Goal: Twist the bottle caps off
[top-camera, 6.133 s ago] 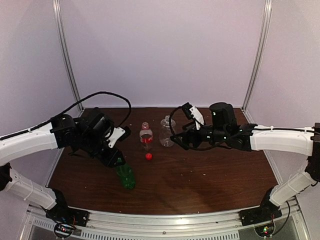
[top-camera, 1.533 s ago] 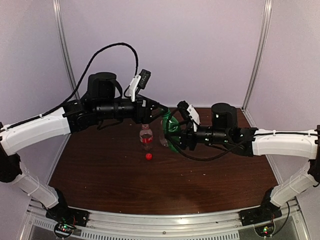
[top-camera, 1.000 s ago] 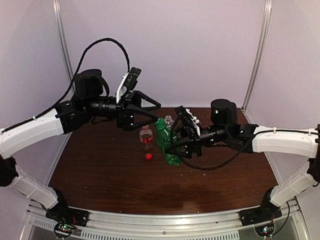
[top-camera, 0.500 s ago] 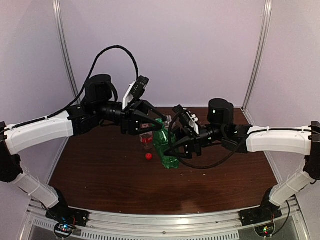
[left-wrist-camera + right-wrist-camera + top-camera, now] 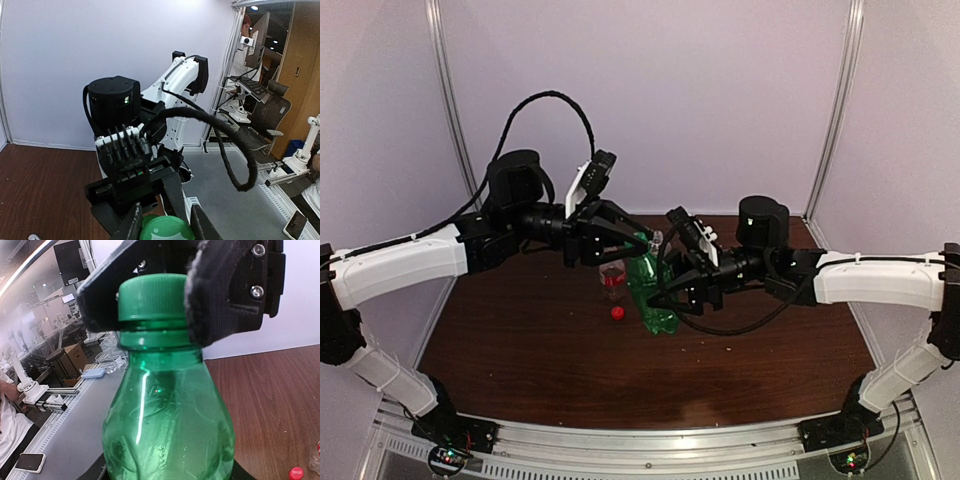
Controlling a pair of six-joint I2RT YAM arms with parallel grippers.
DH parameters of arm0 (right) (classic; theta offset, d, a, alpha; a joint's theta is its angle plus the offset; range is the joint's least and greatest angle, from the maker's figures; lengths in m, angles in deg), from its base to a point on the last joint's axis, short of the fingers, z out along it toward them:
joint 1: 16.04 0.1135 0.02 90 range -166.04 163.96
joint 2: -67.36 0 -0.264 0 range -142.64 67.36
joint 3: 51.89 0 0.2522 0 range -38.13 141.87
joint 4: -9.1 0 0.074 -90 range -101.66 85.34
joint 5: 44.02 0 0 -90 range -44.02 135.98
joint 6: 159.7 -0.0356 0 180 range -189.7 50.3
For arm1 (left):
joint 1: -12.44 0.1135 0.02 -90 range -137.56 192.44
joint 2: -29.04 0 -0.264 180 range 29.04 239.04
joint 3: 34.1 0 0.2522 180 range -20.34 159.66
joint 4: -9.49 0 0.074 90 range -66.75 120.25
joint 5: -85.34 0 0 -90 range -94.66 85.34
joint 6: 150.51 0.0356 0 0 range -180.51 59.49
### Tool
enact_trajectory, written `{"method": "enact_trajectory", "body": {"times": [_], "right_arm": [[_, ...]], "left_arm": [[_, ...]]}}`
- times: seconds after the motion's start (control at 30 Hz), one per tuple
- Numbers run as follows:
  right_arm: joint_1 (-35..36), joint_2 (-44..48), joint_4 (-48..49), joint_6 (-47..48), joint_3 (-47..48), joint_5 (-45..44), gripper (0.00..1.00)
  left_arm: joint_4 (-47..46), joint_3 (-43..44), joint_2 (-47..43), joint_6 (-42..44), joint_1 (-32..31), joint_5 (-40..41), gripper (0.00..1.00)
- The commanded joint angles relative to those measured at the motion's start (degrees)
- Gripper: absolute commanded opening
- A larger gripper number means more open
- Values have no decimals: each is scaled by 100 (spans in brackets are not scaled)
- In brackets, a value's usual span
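Note:
My right gripper [image 5: 670, 290] is shut on the body of the green bottle [image 5: 655, 300] and holds it tilted above the table. In the right wrist view the green bottle [image 5: 167, 425] fills the frame. Its green cap [image 5: 152, 297] sits between the left gripper's dark pads [image 5: 220, 295]. My left gripper [image 5: 638, 240] is shut on that green cap [image 5: 165, 230], one finger on each side. The red-label bottle [image 5: 612, 278] stands upright just left of the green one. The red cap [image 5: 617, 312] lies on the table in front of it.
The top of the clear rounded bottle [image 5: 657, 237] peeks out behind the left fingertips; the rest of it is hidden. The brown table [image 5: 520, 340] is bordered by white walls at the back and sides. Both arms meet over the table's middle rear.
My left gripper moved in from wide open and closed on the green cap. My right gripper took hold of the green bottle.

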Motion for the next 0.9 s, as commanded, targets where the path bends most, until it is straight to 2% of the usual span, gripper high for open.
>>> {"method": "enact_trajectory", "body": {"times": [0.0, 0.17, 0.33, 0.47, 0.53, 0.7, 0.87], "right_arm": [[-41, 191, -545, 423, 150, -1033, 38], [-41, 254, -848, 539, 189, -2244, 38], [6, 359, -642, 436, -30, -3471, 38], [98, 432, -543, 436, -143, -4252, 37], [144, 447, -499, 435, -176, -4458, 37], [170, 447, -524, 452, -193, -4552, 37], [170, 463, -543, 515, -221, -4375, 37]], "left_arm": [[-89, -2, -180, -401, -33, 741, 0], [375, 45, -379, -713, -54, 2410, 0], [1276, 316, -457, -1094, -243, 4218, 0], [1606, 390, -422, -1360, -442, 5297, 0], [1741, 476, -350, -1346, -498, 5523, 1], [1801, 571, -251, -1315, -513, 5501, 11], [1525, 401, -331, -1158, -508, 5241, 32]]}}
